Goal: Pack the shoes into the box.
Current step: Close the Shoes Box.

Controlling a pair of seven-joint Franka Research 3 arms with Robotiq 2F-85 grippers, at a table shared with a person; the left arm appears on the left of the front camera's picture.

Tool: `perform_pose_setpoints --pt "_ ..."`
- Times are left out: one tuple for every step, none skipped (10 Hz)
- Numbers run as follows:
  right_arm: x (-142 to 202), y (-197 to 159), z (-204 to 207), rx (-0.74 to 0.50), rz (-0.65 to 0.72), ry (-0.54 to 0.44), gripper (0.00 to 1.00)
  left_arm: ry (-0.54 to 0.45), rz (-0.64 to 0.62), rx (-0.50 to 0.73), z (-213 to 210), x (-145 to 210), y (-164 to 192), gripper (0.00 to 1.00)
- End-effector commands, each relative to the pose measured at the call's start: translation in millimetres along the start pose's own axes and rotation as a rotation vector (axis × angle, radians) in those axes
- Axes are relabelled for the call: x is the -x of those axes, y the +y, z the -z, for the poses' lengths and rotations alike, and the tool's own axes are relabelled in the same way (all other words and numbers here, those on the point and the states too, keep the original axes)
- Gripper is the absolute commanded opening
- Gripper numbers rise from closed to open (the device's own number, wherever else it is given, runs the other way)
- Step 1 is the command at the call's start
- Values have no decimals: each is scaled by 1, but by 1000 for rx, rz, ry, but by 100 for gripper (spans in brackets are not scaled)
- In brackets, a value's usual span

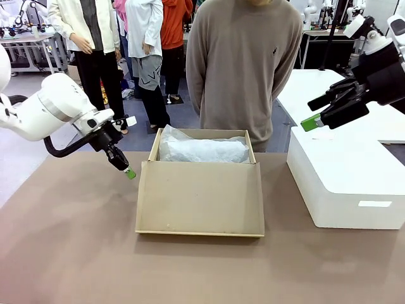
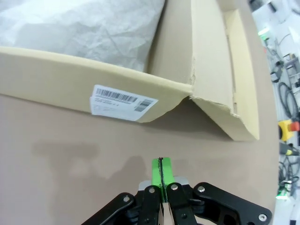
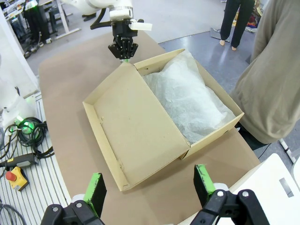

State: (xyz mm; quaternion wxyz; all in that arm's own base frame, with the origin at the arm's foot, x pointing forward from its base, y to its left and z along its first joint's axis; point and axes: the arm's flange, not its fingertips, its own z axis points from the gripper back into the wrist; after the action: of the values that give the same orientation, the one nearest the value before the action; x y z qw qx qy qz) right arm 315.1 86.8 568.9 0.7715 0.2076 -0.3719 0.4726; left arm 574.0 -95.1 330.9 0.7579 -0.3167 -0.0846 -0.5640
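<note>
Here, box (image 2: 70, 65) bears barcode label (image 2: 123, 103), print probably too small; left jaws closed empty, right jaws wide.

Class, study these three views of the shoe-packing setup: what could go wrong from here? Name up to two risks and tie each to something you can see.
1. The left gripper, shut, hovers right beside the box corner; a careless move could nudge the box.
2. White tissue paper lies heaped over the box's inside, so shoes may go in crooked, or the lid flap may not close flat.
</note>
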Motion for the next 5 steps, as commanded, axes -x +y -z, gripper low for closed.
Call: perform_pose_setpoints --pt "0 -3 2 -18 -18 -26 100 -44 6 66 -1 1 7 0" --pt "0 -3 2 -18 -18 -26 100 -53 -18 118 3 1 10 0" --pt "0 -3 2 -18 -18 -26 100 -50 -16 119 8 1 12 0" --pt "0 -3 2 -18 -18 -26 100 -52 -10 117 13 0 13 0" --pt "0 -3 2 -18 -18 -26 100 -44 -12 103 18 -2 13 0"
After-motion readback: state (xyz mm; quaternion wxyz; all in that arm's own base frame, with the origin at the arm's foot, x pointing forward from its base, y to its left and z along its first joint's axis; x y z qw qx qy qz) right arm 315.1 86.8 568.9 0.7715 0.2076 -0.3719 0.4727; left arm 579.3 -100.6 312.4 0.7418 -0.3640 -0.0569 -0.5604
